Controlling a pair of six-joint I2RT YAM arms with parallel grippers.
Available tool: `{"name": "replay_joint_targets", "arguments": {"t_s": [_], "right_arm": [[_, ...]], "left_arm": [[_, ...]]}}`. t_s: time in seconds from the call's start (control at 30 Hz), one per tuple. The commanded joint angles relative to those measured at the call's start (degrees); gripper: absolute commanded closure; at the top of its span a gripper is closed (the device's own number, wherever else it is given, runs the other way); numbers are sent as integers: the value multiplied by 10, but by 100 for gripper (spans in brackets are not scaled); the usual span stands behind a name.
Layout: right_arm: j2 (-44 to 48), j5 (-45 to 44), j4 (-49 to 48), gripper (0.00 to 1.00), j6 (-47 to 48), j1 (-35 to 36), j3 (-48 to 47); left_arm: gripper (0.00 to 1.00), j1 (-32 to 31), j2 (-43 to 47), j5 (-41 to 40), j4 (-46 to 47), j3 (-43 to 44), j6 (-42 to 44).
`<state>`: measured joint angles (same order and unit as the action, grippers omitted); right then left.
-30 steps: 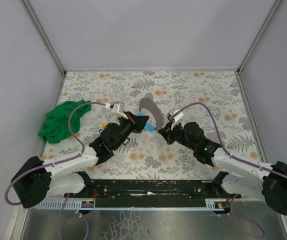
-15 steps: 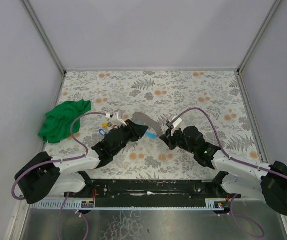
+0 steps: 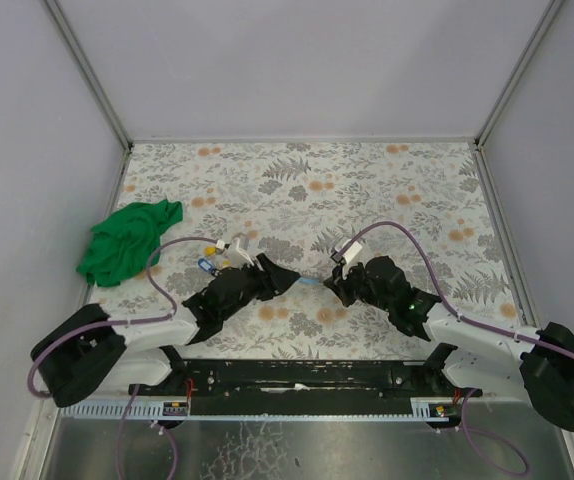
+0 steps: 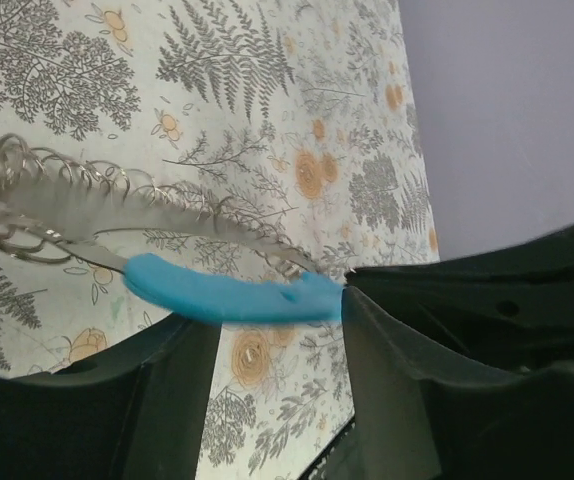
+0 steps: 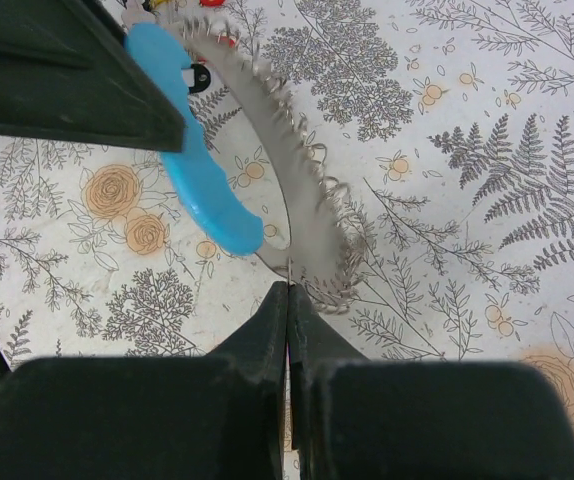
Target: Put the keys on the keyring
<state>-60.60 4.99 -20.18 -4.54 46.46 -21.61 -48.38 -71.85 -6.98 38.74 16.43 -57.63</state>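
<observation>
The keyring is a grey metal band strung with small wire loops (image 5: 267, 130), ending in a light-blue arc (image 5: 202, 190). It hangs between my two grippers just above the table (image 3: 312, 283). My right gripper (image 5: 289, 285) is shut on the metal edge of the band near the blue arc. My left gripper (image 4: 279, 320) has its jaws apart. The blue arc (image 4: 227, 295) lies across the gap beyond its fingertips, with one end against the right finger. Keys with blue and yellow tags (image 3: 212, 260) lie on the table left of the left gripper (image 3: 289, 277). A red tag shows at the right wrist view's top edge (image 5: 212, 3).
A green cloth (image 3: 127, 240) lies bunched at the table's left edge. Purple cables (image 3: 167, 250) loop over both arms. Grey walls stand on three sides of the floral table (image 3: 387, 190).
Both grippers have moved towards the near edge and lower. The keyring has come down from standing raised to hanging low between them, and the left arm has drawn back.
</observation>
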Motion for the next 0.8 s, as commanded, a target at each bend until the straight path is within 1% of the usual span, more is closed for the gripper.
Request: {"name": "replay_joint_targets", "arguments": {"t_s": [0.0, 0.1, 0.2, 0.27, 0.33, 0.4, 0.5, 0.57, 0.77], "right_arm": [[16, -19, -7, 100, 25, 4, -11], [24, -22, 5, 100, 31, 3, -9], [29, -26, 14, 100, 39, 4, -11], [33, -26, 20, 100, 43, 3, -12], [38, -24, 20, 100, 44, 3, -10], [42, -18, 18, 100, 44, 3, -7], [43, -22, 16, 100, 39, 3, -3], [43, -28, 12, 100, 38, 3, 1], [58, -38, 4, 100, 43, 3, 9]], "left_arm": [[47, -4, 94, -4, -76, -14, 75], [45, -2, 159, -34, -136, -1, 158], [45, -1, 181, -43, -157, 27, 240], [45, 0, 164, -40, -157, 55, 284], [45, 2, 126, -45, -170, 94, 319], [48, 7, 78, -30, -182, 134, 350], [57, 9, 4, 14, -196, 189, 359], [60, 9, -39, 57, -187, 196, 349], [63, 9, -96, 128, -71, 125, 266]]}}
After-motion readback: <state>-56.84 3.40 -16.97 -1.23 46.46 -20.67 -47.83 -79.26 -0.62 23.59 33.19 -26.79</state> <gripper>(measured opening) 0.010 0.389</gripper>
